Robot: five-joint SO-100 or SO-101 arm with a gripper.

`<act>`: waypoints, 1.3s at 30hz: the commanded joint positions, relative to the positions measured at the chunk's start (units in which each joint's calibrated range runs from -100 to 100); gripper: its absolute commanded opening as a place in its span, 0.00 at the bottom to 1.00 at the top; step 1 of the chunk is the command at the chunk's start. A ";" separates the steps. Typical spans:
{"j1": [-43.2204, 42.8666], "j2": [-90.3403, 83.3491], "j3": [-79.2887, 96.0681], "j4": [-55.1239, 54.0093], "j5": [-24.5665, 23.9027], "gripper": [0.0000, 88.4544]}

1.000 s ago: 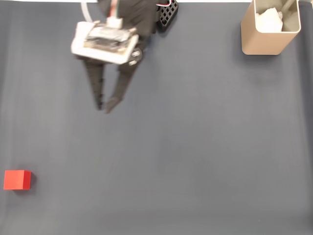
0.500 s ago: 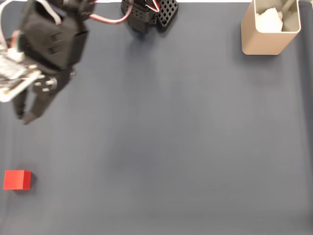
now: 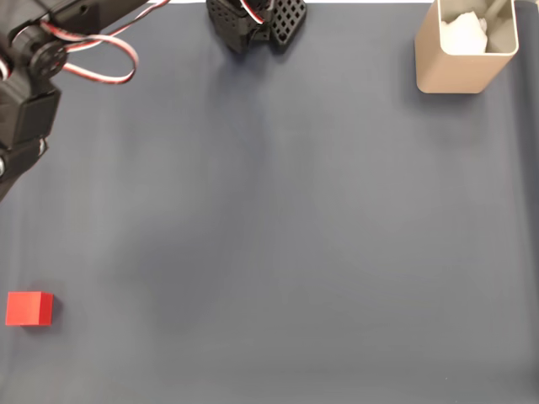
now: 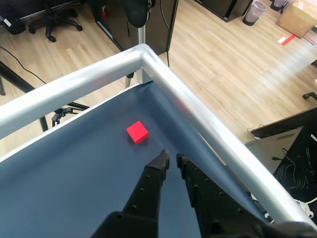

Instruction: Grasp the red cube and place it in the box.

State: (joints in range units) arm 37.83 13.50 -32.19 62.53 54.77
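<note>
Looking through the wrist view, I see the gripper (image 4: 171, 157) with its two black fingers nearly together, only a narrow slit between the tips and nothing held in it. The red cube (image 4: 137, 132) lies on the dark blue mat (image 4: 74, 168) just ahead of the fingertips, apart from them, near the corner where the two silver rails (image 4: 143, 54) of the table frame meet. Beyond the rails I can see wood flooring and office chair legs.

In the fixed view, the red cube (image 3: 29, 308) sits at the far left edge of the mat (image 3: 295, 236), low in the picture. The arm (image 3: 29, 84) shows at the upper left, cut off by the frame, with red and white cables looping off it; its fingers seem to be out of picture there. The box (image 3: 465, 50) stands in the upper right corner, well apart from the cube, with something white inside.
</note>
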 commanded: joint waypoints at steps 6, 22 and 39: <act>0.87 5.39 -8.69 0.75 0.78 0.05; -3.81 7.38 -9.14 3.37 -0.44 0.21; -5.09 24.88 -25.20 -1.71 -0.68 0.35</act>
State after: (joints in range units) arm 32.72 35.56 -50.90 61.97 54.09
